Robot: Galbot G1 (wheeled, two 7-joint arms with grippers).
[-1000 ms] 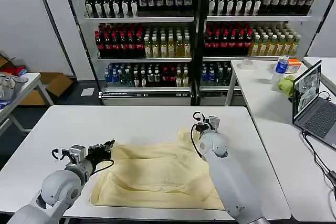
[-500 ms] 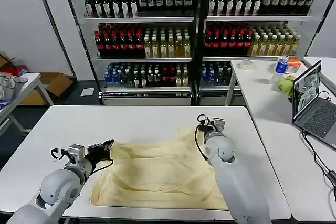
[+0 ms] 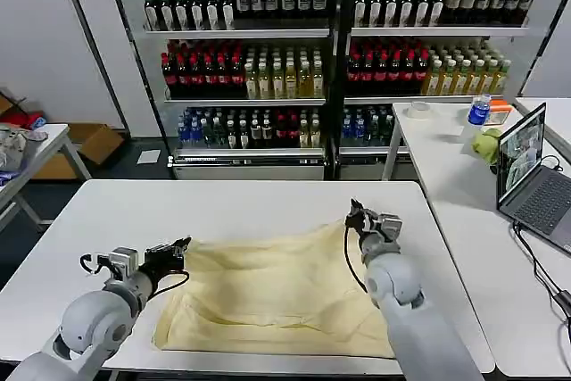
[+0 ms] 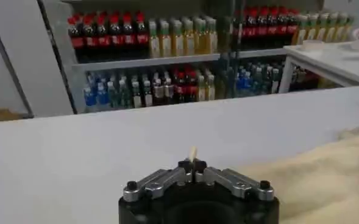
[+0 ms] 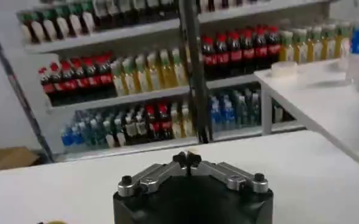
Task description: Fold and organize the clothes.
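The clothes (image 3: 277, 296) are one pale cream garment spread on the white table (image 3: 232, 207), with wrinkles near the left side. My left gripper (image 3: 181, 252) is at the garment's far left corner, shut on it. In the left wrist view a sliver of cream fabric (image 4: 192, 153) sticks out between the closed left gripper (image 4: 192, 165) fingers, and more of the garment (image 4: 331, 176) lies beside it. My right gripper (image 3: 357, 218) is shut on the far right corner. In the right wrist view the right gripper (image 5: 186, 159) is closed with a pale scrap at its tips.
Shelves of bottles (image 3: 268, 51) stand behind the table. A second table (image 3: 455, 167) to the right carries a laptop (image 3: 531, 176), a water bottle (image 3: 479, 113) and a green object (image 3: 487, 144). Bare tabletop lies beyond and left of the garment.
My right gripper has moved to the right and slightly nearer, drawing the garment's far right corner outward. The far edge now lies straighter. The left gripper has barely moved.
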